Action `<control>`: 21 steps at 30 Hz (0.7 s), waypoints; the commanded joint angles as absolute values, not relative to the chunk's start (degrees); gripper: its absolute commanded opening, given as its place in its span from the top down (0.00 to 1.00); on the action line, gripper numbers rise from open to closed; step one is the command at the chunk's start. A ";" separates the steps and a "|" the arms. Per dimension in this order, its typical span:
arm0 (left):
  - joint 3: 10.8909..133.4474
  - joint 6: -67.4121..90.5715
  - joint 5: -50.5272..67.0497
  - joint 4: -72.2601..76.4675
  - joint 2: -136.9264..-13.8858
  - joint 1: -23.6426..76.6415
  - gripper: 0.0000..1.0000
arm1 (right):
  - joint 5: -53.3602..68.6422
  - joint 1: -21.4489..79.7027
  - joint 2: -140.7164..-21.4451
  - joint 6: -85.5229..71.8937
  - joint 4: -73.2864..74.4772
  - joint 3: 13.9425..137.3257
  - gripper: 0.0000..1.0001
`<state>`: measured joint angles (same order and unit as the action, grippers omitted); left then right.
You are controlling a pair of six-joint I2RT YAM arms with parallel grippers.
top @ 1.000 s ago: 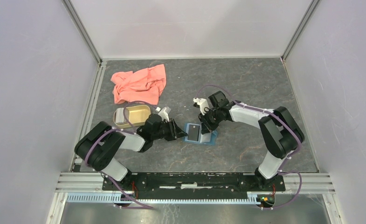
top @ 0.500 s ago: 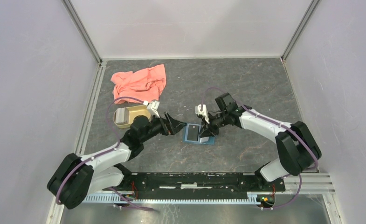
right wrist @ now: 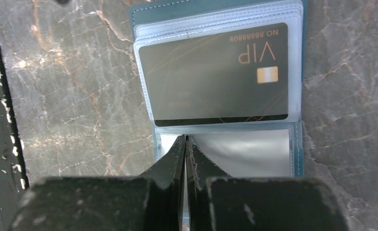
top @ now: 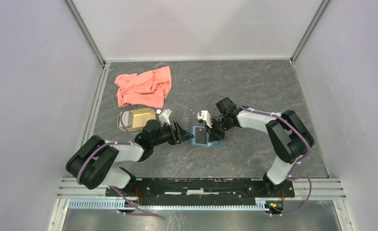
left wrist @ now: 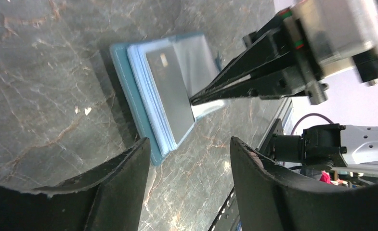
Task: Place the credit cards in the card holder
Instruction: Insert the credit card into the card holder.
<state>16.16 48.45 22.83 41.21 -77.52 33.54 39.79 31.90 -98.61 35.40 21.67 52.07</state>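
Seating: dark card (right wrist: 215,72) in holder (right wrist: 177,9) sleeve.
Left claw (left wrist: 187,144): open, empty.
Right claw (right wrist: 185,139): closed, at fold.
Next: likely another card.

The place is a robot test cell in a lab. Plain pale walls (top: 32,106) close it in on three sides, joined by bare aluminium posts (top: 86,33). The table (top: 264,82) has a dark stone-patterned top. A left arm (top: 124,151) and a right arm (top: 259,118) are bolted to a black rail (top: 201,185) at its near edge, with purple cables (top: 310,190) hanging loose.
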 commanded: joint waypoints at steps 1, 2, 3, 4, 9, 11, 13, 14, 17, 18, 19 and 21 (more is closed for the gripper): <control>17.51 52.44 25.88 49.37 -82.90 34.92 0.36 | 32.32 31.85 -100.56 38.23 24.57 54.91 0.94; 17.98 52.65 25.87 49.58 -83.90 35.33 0.38 | 32.16 31.86 -100.87 38.30 24.84 55.09 0.94; 18.23 53.03 25.69 50.04 -84.83 35.66 0.39 | 32.56 31.89 -101.01 38.48 25.12 55.27 0.94; 18.35 53.41 25.56 50.61 -85.46 35.82 0.40 | 33.06 31.86 -100.94 38.50 25.14 55.20 0.94; 17.36 53.87 23.02 51.04 -82.64 36.21 0.45 | 33.90 31.88 -101.10 38.82 25.49 55.44 0.94; 17.58 52.97 21.64 48.51 -80.38 36.30 0.46 | 34.26 31.85 -101.43 38.94 25.78 55.53 0.94; 18.54 51.96 20.85 45.83 -79.58 36.37 0.47 | 34.69 31.86 -101.73 39.11 26.09 55.85 0.94; 19.12 51.59 20.62 44.74 -79.85 36.35 0.47 | 34.87 31.85 -101.93 39.11 26.32 56.04 0.94; 20.78 51.33 20.65 44.11 -82.62 36.36 0.47 | 35.02 31.86 -102.04 39.20 26.54 56.16 0.94; 20.99 51.51 20.87 44.66 -83.86 36.34 0.47 | 35.03 31.86 -102.05 39.20 26.54 56.15 0.94; 21.27 51.69 21.13 45.63 -85.20 36.38 0.47 | 34.98 31.83 -102.04 39.23 26.54 56.16 0.94; 21.75 52.42 21.54 47.40 -87.56 36.38 0.47 | 35.04 31.96 -102.13 39.20 26.54 56.24 0.94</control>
